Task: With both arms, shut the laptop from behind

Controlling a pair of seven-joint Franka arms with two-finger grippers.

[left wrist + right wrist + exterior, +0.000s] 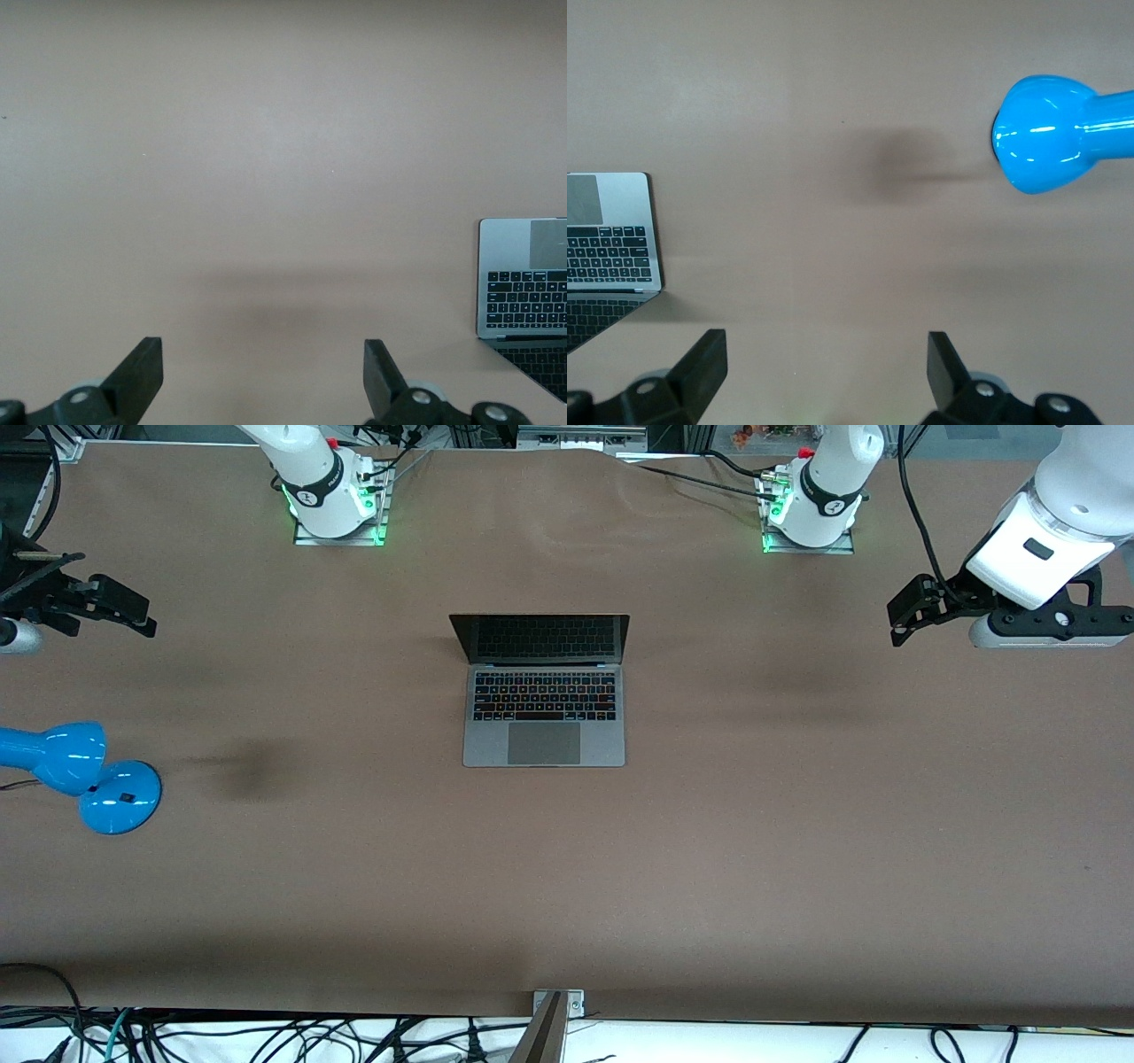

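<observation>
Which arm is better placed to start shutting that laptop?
Neither clearly: the left gripper and right gripper both hang open over bare table at their own ends, about equally removed from the open laptop.

— What's on that brown table [762,850]?
— An open laptop [544,717] at the centre, and a blue desk lamp [84,775] out at nine o'clock from it.

Left end effector [904,615] open, right end effector [124,611] open

Two white arms [819,487] with dark joint bands, black cables (green-lit bases), black end effectors [912,615].
</observation>
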